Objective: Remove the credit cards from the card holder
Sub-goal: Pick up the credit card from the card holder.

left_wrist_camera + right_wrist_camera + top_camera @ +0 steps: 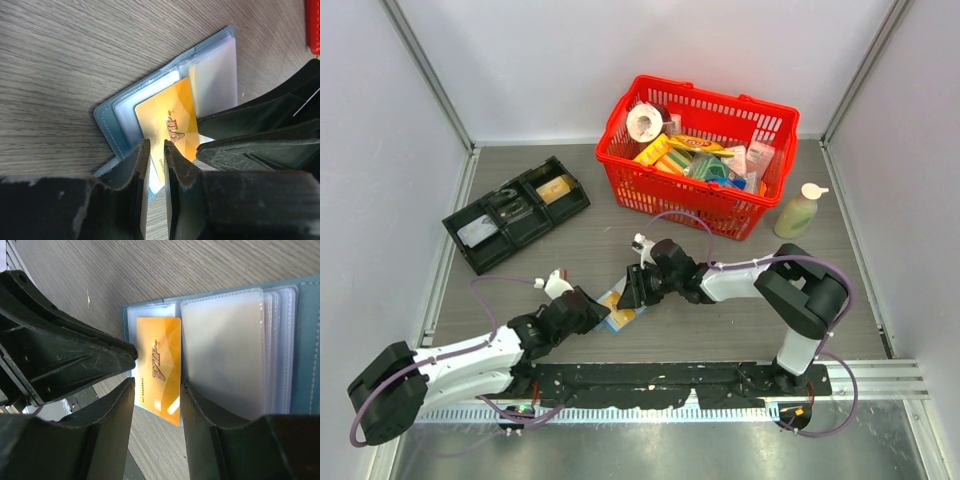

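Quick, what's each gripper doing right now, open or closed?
Left gripper: slightly open, at the edge of the orange card.
Right gripper: open, holding nothing, fingers straddling that card over the wallet.

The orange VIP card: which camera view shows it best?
The right wrist view: the orange card shows nearly its whole face, lettering readable, on the open card holder. The left wrist view shows it with fingers covering its lower edge. The top external view shows only a tiny orange patch.
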